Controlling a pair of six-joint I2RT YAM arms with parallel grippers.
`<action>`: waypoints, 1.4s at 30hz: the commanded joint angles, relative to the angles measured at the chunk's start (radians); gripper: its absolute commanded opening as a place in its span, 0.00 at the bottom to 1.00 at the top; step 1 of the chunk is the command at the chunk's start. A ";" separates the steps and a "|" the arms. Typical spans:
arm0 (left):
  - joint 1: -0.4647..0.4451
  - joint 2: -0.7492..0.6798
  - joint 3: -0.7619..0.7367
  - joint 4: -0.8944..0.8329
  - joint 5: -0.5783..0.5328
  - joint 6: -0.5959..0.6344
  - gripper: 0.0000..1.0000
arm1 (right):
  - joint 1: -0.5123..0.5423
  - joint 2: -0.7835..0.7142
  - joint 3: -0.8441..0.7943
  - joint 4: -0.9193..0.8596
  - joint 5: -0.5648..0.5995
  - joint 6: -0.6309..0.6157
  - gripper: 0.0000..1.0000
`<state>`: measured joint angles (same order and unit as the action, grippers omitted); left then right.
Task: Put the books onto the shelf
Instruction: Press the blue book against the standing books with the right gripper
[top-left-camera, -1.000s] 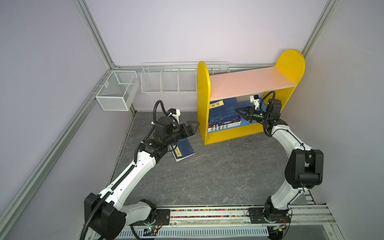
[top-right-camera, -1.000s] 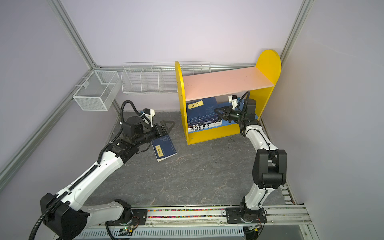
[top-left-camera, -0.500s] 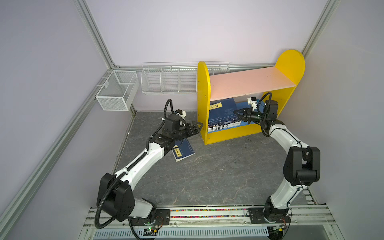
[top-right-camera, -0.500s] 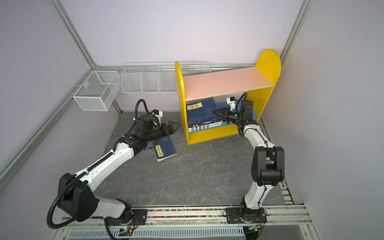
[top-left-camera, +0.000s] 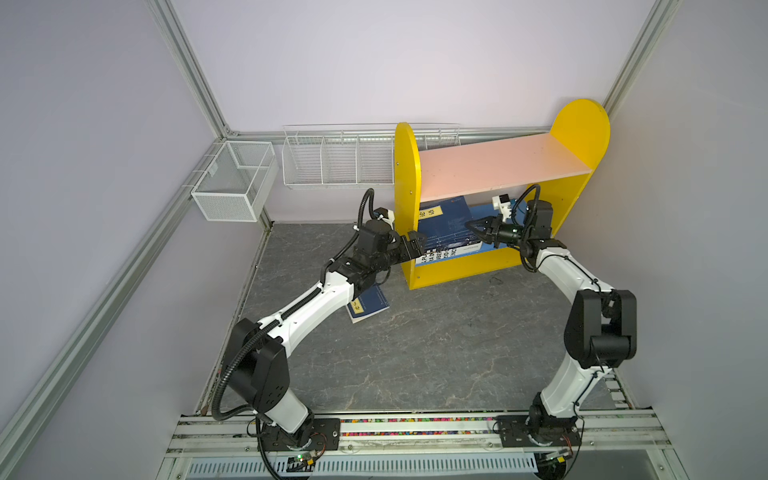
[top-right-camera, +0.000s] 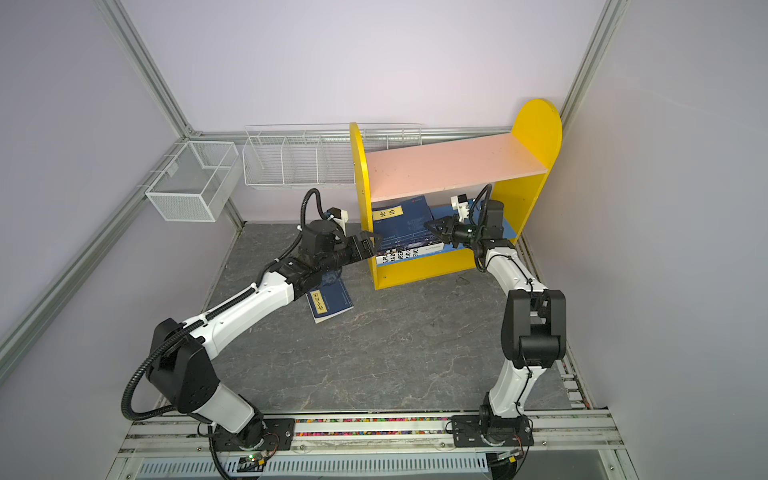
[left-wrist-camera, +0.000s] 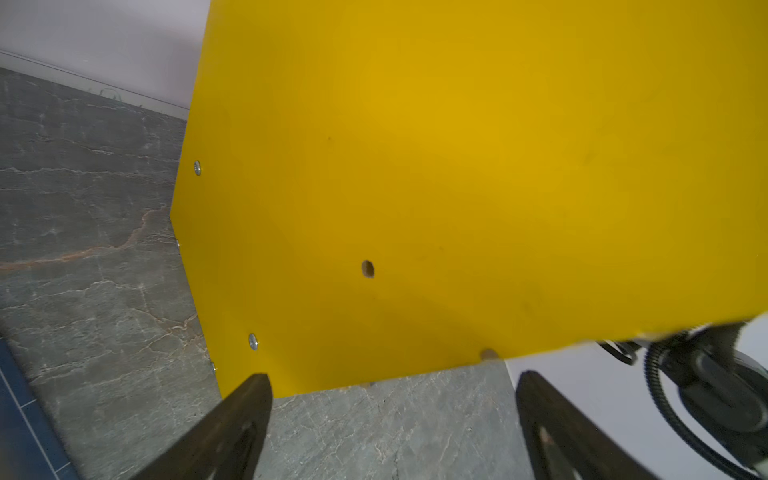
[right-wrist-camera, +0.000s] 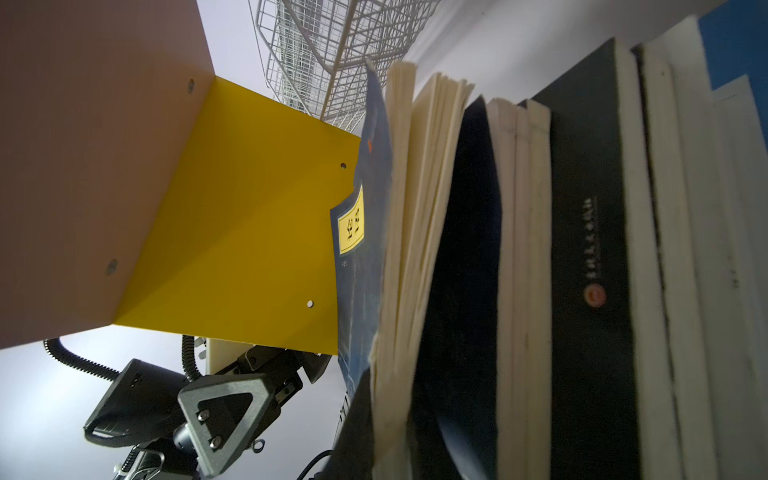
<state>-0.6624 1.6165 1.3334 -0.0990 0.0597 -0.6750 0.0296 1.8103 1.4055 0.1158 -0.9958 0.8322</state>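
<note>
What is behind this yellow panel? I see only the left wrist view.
Observer: A stack of books lying inside the shelf, below its pink board.
Operator: Where is the right tool?
Observer: The right tool is shut, tip at the top book.
Operator: What is the blue edge in my view?
Observer: A navy book with a yellow label, on the floor under the left arm.
</note>
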 joint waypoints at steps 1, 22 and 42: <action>-0.016 0.039 0.032 0.010 -0.154 0.009 0.92 | 0.015 0.022 0.025 -0.048 -0.020 -0.062 0.08; -0.048 0.111 0.033 -0.084 -0.301 -0.055 0.92 | 0.004 0.040 0.229 -0.409 0.158 -0.302 0.35; -0.048 0.063 0.046 0.032 -0.161 0.012 0.94 | 0.011 0.030 0.256 -0.491 0.237 -0.372 0.22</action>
<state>-0.7120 1.7138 1.3743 -0.0956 -0.1276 -0.6926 0.0311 1.8507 1.6421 -0.3710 -0.7589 0.4923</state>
